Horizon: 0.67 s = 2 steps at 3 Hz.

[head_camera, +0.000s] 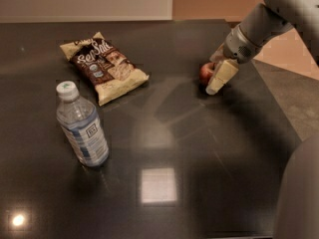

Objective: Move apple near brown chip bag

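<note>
The apple (205, 72), small and red, sits on the dark table (164, 133) at the right, mostly hidden behind my gripper. My gripper (212, 77) reaches down from the upper right and stands open around the apple, with the cream near finger (222, 76) in front of it. The brown chip bag (103, 66) lies flat at the back left, about a third of the table's width from the apple.
A clear water bottle (82, 127) with a white cap stands upright at the left front. The table's right edge (279, 113) runs close behind the apple, with grey floor beyond it. Part of my body fills the lower right corner.
</note>
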Each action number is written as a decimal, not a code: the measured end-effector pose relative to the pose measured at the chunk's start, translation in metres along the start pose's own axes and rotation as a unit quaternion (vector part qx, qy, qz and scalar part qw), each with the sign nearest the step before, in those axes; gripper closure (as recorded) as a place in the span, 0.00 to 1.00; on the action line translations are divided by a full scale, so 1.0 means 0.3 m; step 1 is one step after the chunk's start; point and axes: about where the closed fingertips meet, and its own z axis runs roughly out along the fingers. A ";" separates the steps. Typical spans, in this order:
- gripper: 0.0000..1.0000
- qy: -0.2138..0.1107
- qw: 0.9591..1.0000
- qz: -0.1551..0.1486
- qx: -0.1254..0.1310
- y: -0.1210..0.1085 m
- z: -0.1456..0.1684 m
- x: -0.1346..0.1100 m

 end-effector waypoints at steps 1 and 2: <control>0.41 -0.007 1.000 -0.002 0.006 -0.013 -0.001 -0.023; 0.64 -0.012 1.000 -0.006 0.005 -0.011 -0.007 -0.050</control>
